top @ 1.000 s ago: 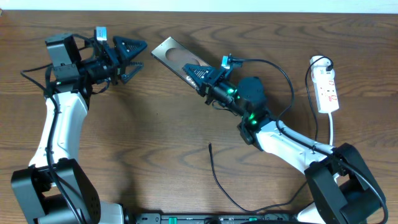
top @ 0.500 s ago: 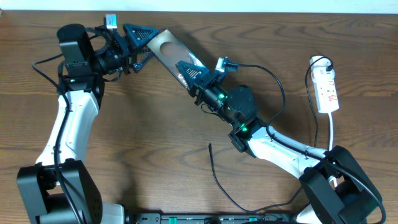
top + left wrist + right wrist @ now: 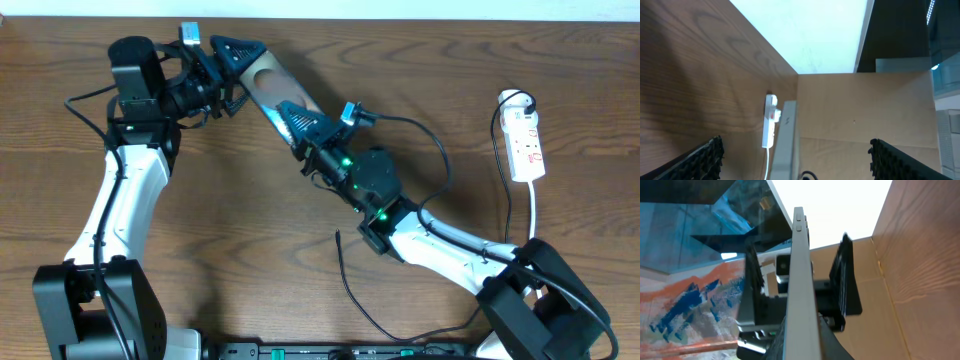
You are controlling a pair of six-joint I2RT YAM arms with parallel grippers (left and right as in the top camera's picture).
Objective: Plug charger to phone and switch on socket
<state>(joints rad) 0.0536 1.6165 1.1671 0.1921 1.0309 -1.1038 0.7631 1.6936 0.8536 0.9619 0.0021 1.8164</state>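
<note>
The phone (image 3: 268, 82) is held off the table at the back, edge-on in the right wrist view (image 3: 800, 270). My right gripper (image 3: 297, 113) is shut on its near end (image 3: 801, 339). My left gripper (image 3: 238, 58) is open, and its two jaws straddle the phone's far end; the phone edge (image 3: 788, 140) shows between the jaws (image 3: 797, 162). The charger (image 3: 352, 292) lies loose on the table, its plug tip (image 3: 338, 236) pointing away from me. The socket (image 3: 526, 145) lies at the far right and also shows in the left wrist view (image 3: 771, 122).
The socket's white lead (image 3: 536, 215) runs toward the front right, and a black plug (image 3: 524, 100) sits in its far end. A wrist camera cable (image 3: 430, 120) arcs over the right arm. The wooden table (image 3: 220, 230) lies under both arms.
My right gripper has carried the phone up and to the left. My left gripper has swung right and now has its open jaws around the phone's far end.
</note>
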